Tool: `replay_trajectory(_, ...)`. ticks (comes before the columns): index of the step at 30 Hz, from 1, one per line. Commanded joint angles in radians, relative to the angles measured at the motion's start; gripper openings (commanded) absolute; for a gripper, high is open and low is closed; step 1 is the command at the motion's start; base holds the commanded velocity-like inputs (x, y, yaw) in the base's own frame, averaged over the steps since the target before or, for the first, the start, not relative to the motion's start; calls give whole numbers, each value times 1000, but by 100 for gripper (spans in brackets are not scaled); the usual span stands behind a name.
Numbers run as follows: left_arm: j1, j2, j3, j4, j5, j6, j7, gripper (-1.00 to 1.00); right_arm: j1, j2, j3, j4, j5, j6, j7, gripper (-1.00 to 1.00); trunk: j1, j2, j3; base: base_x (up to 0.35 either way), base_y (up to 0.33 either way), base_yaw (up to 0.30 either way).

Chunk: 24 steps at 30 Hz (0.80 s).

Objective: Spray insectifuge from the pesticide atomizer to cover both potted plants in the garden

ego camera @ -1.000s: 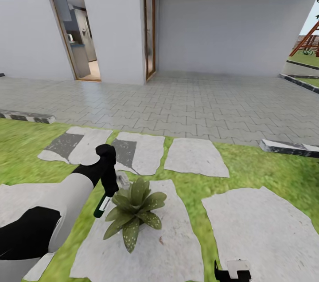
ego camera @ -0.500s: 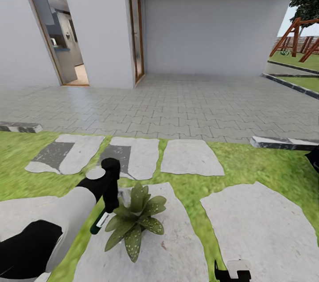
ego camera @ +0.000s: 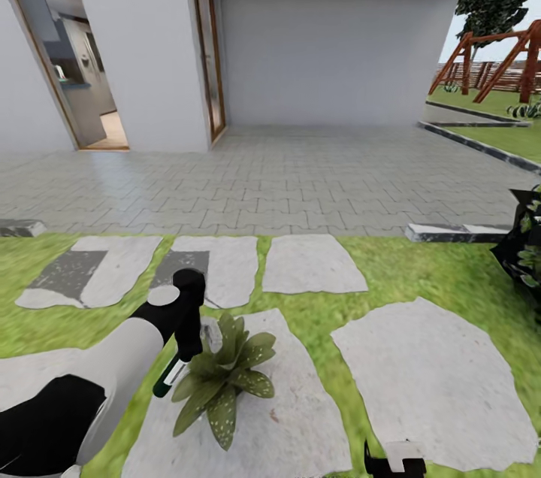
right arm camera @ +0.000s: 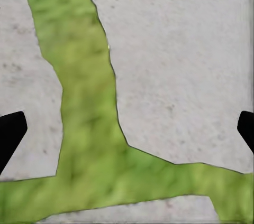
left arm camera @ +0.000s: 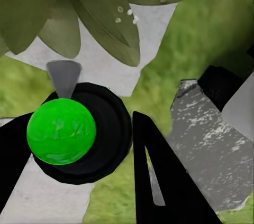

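Observation:
One potted plant [ego camera: 222, 379], a low rosette of broad green leaves, stands on a grey stepping stone [ego camera: 293, 418] in the lawn. Whitish specks of insectifuge [ego camera: 224, 412] dot its front leaves. My left gripper [ego camera: 180, 350] hangs just left of the plant, shut on the dark green pesticide atomizer [ego camera: 168, 377] with its white label band. In the left wrist view the atomizer [left arm camera: 61, 131] sits end-on between the black fingers [left arm camera: 159, 182], with speckled leaves [left arm camera: 106, 18] close beyond it. My right gripper [right arm camera: 127, 129] is open over grass and stones; its top edge [ego camera: 394, 459] peeks in below.
Several grey stepping stones [ego camera: 308, 264] cross the grass toward a grey paved terrace [ego camera: 285, 185] and the white house wall. A dark shrub [ego camera: 526, 245] stands at the right edge. A wooden swing frame [ego camera: 496, 57] and a fence lie far right.
The whole picture has slid left as the camera turned right, bringing the shrub and swing frame into view. The left gripper still holds the atomizer beside the plant.

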<state>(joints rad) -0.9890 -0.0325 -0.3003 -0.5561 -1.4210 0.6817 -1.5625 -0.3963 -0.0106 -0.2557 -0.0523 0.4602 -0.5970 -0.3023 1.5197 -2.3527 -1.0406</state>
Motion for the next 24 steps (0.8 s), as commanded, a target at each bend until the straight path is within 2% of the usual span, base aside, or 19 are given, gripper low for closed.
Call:
replay_trajectory(1,0,1,-2,-2,-6,11,-8,-100,-1,0,-5,2,11,-3,-6,100,0,0,-1,-6,298,-300)
replay_trajectory(4,0,1,-2,-3,-7,12,-8,-100,-1,1,-5,2,11,-3,-6,100,0,0,-1,-64,301,-214)
replay_trajectory(13,-1,-1,-2,-4,-7,12,-8,-100,-1,-1,-5,2,12,-2,-5,100,0,0,-1,-108,303,-14)
replay_trajectory(17,-2,-1,-2,-4,-7,12,-8,-100,-1,0,-5,2,8,-3,-6,100,0,0,-1,139,282,-60)
replay_trajectory(24,-3,-1,0,-6,-7,12,-8,-100,-1,0,-5,2,8,-3,-6,100,0,0,-1,145,134,-282)
